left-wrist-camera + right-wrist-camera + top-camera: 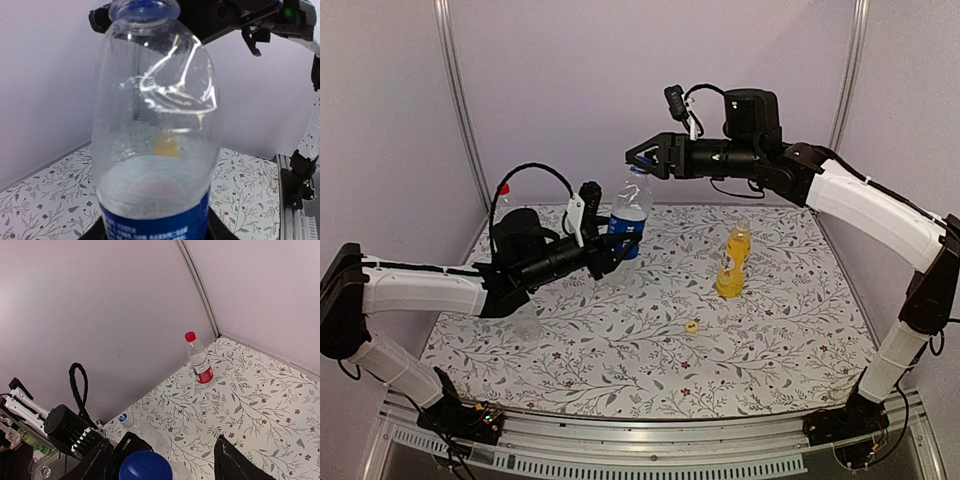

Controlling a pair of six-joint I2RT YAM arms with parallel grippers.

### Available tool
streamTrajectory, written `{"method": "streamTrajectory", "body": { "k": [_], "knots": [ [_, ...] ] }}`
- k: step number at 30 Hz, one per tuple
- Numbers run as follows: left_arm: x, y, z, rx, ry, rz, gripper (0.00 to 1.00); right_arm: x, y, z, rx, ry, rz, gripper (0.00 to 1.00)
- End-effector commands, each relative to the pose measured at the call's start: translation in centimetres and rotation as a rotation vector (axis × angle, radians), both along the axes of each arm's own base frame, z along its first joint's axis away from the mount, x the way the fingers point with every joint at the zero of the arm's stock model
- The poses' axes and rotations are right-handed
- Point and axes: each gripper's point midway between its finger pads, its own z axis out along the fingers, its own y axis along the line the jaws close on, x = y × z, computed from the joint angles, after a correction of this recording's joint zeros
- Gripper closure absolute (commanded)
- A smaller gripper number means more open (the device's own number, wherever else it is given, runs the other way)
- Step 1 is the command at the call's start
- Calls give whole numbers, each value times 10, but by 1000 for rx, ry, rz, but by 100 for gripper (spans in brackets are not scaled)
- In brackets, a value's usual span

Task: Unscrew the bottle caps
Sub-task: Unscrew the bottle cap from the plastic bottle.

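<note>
My left gripper [616,243] is shut on the clear bottle with a blue label [629,221] and holds it upright above the table. In the left wrist view that bottle [155,150] fills the frame, dented near its shoulder. Its blue cap [145,466] lies between the open fingers of my right gripper [164,466], with a gap on each side. The right gripper [641,158] hovers at the bottle's top. The yellow-liquid bottle [733,262] stands uncapped at centre right, and a small yellow cap [691,326] lies in front of it.
A red-capped bottle with a red-white label [199,360] stands near the back left corner. A plain clear bottle [148,432] stands upright behind my left arm. The flowered mat [650,370] covers the table, with walls close behind.
</note>
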Motion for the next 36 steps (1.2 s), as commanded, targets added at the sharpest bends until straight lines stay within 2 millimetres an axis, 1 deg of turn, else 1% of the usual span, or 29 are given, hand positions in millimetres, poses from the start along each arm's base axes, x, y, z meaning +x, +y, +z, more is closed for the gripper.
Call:
{"method": "streamTrajectory", "body": {
  "k": [1,7,16,19,22,24,26,30,33,36],
  "knots": [
    [-3,1,21,-25,-46,10,57,-6,3,11,22,-11,23,40],
    [-1,2,21,-21,-48,22,57,-10,4,13,30,-18,42,55],
    [0,3,19,-13,-48,33,57,-14,2,16,37,-33,54,70],
    [0,3,19,-13,-49,31,57,-18,0,21,46,-57,68,77],
    [-5,1,21,-21,-56,6,57,-26,-1,27,50,-117,112,80],
    [-9,-1,23,-25,-64,-21,57,-32,-6,35,53,-175,141,83],
    [-11,-3,22,-26,-64,-38,57,-32,-14,42,57,-215,161,84],
    [-12,-3,23,-28,-66,-43,57,-27,-32,52,67,-255,165,86],
    [-12,-3,22,-28,-67,-43,57,-23,-43,57,71,-267,147,85],
    [-12,-4,21,-24,-71,-50,57,-21,-50,58,79,-253,149,85]
  ]
}}
